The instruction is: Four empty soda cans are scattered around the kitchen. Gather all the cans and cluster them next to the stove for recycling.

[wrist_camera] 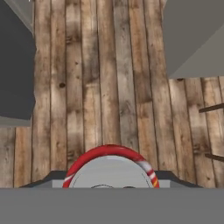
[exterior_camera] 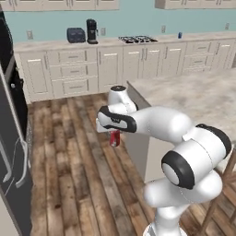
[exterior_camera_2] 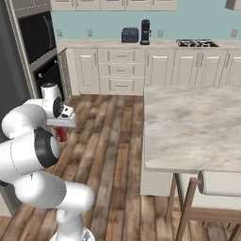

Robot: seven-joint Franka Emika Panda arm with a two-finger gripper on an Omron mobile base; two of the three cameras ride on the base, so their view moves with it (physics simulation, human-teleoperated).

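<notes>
Hand view: red soda can (wrist_camera: 109, 168) between gripper (wrist_camera: 109, 186) fingers.

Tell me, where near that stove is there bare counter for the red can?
The back counter looks bare between the stove and a small blue can, and left of the stove up to the coffee maker. It is crowded where the coffee maker and toaster sit.

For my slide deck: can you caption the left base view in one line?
Franka arm's gripper carries a red soda can above the wood floor, with the stove on the far counter.
</notes>
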